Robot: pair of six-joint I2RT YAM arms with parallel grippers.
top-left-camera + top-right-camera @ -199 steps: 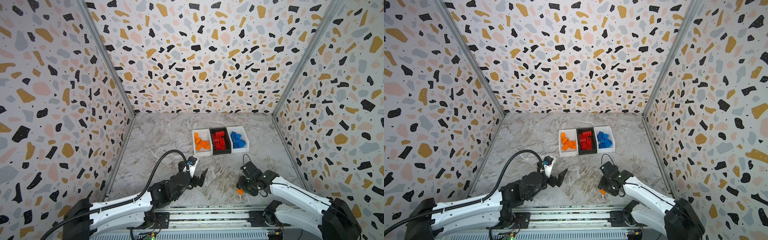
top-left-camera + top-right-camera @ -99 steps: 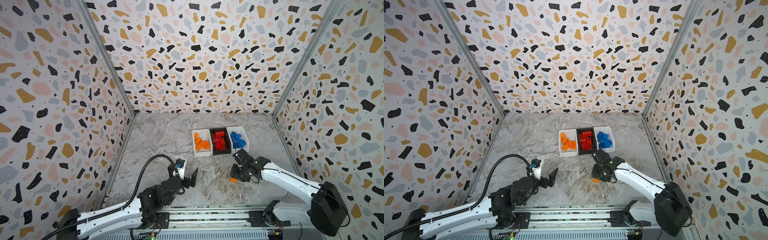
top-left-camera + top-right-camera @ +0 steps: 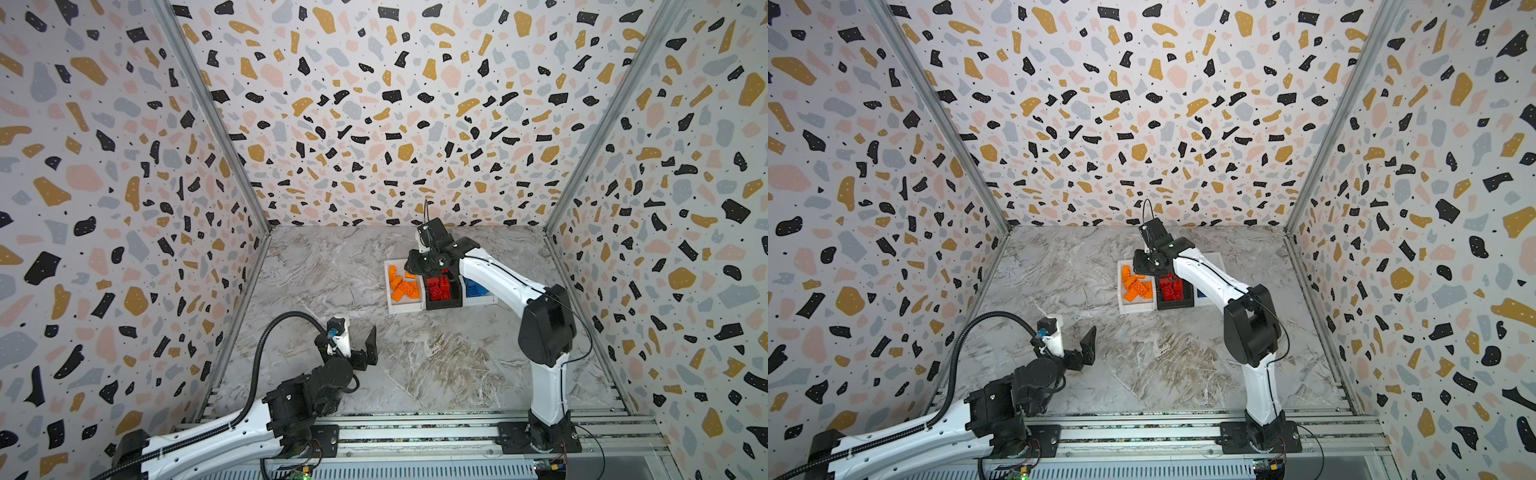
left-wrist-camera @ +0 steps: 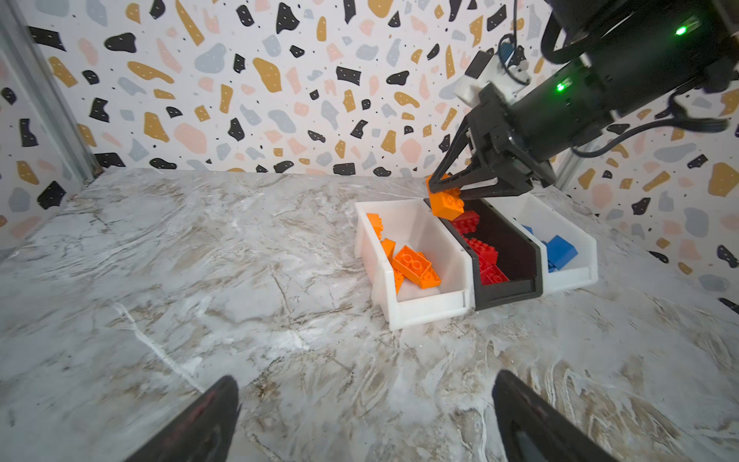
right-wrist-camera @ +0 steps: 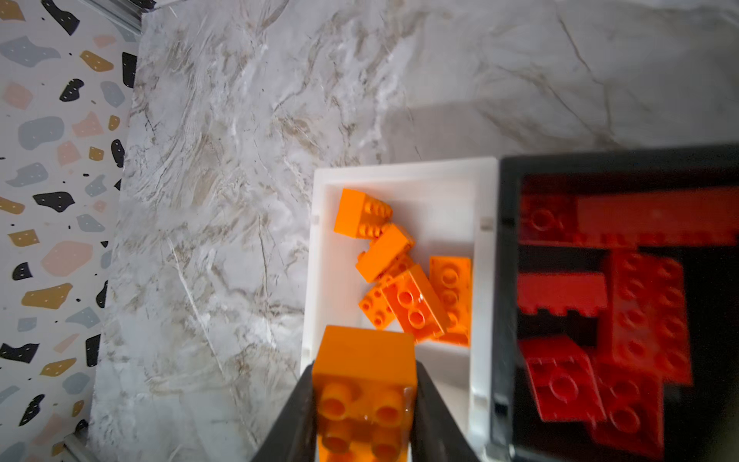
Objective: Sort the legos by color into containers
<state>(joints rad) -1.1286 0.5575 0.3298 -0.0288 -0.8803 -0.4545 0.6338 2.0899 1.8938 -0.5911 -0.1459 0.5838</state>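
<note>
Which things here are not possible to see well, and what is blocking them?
- Blue legos: in both top views the right arm covers most of them; number unclear.
- Red legos: blurred in the right wrist view.
- Held orange lego: lower end cut by that view's edge.

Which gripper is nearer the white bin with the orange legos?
Right. The right gripper, shut on an orange lego, hangs above that bin; the left gripper sits open, far back from it.
</note>
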